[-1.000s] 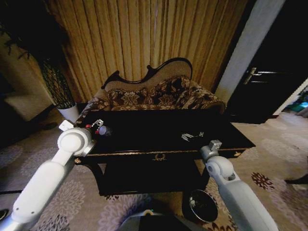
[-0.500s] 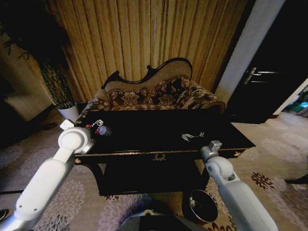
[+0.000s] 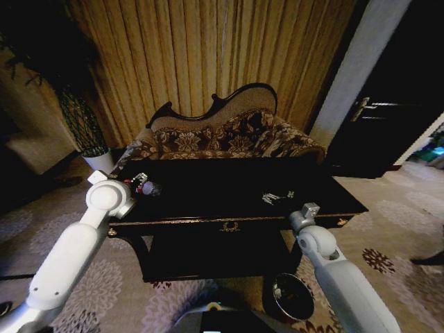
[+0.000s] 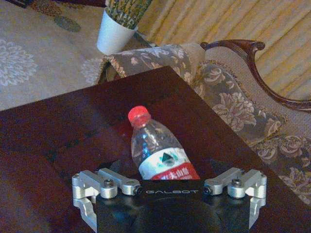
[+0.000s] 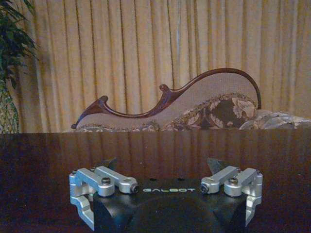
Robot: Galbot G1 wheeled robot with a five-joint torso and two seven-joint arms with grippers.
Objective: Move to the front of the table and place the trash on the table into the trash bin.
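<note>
The black table with gold trim stands straight ahead. A clear plastic bottle with a red cap and red label lies on its left end. My left gripper is open, its fingers either side of the bottle's lower half, low over the tabletop. My right gripper is open and holds nothing; it sits at the table's front edge. The dark round trash bin stands on the floor beneath my right arm.
A patterned curved-back sofa stands behind the table before tan curtains. A white plant pot sits at the back left. A lower shelf runs under the tabletop. Patterned carpet lies around, and a dark door is at the right.
My left arm has edged forward over the table's left end toward the bottle. The right arm and the trash have not moved.
</note>
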